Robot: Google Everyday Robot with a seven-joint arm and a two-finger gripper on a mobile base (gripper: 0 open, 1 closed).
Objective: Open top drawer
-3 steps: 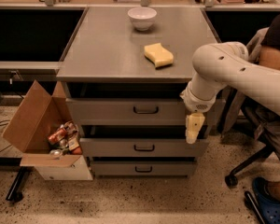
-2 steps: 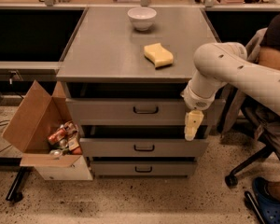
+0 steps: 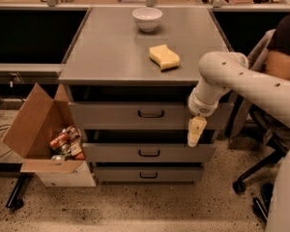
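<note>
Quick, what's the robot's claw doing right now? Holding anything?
Gripper: hanging at the right end of the top drawer, away from its handle; open or closed cannot be told.

We log the wide grey metal top drawer, its small dark loop handle at centre. The cream-coloured gripper hangs pointing down before the drawer's right end, well right of the handle. On the flat grey cabinet top sit a white bowl and a yellow sponge. An open cardboard box stands on the floor at left.
</note>
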